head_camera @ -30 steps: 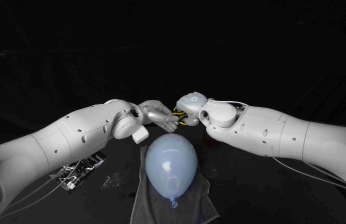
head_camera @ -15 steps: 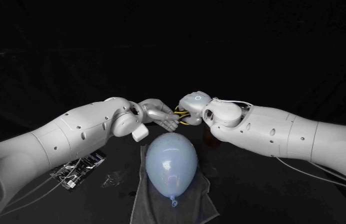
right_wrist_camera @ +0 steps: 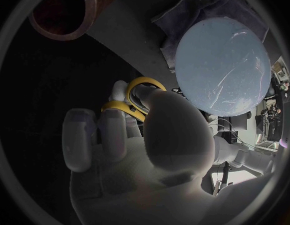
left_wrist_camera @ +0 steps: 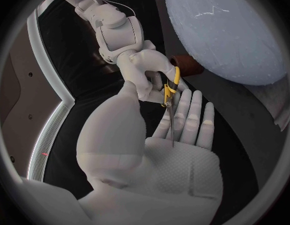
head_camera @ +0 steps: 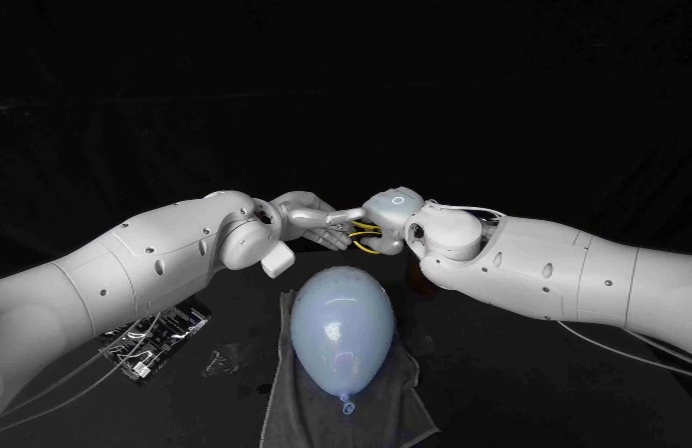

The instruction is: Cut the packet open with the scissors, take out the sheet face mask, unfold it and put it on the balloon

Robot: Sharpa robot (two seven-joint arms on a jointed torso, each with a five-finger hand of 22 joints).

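A pale blue balloon (head_camera: 342, 326) lies on a grey cloth (head_camera: 378, 416) near the front of the table, also seen as the balloon (left_wrist_camera: 226, 30) and the balloon (right_wrist_camera: 222, 67). Just behind it my two hands meet. My right hand (head_camera: 385, 218) grips the yellow-handled scissors (head_camera: 368, 242), its fingers through the loops (right_wrist_camera: 135, 97). My left hand (head_camera: 310, 223) lies flat with its palm (left_wrist_camera: 182, 160) bare and the fingers spread. The thin scissors blade (left_wrist_camera: 172, 127) runs along those fingers, pointing at the palm.
A brown cylinder (right_wrist_camera: 69, 7) stands on the table beyond the balloon, near my right hand. At the front left are a dark object with wires (head_camera: 152, 338) and a small clear scrap (head_camera: 219, 361).
My left hand has lifted a little and swung its thumb open, and my right hand shifted slightly right with the scissors. The balloon has not moved.
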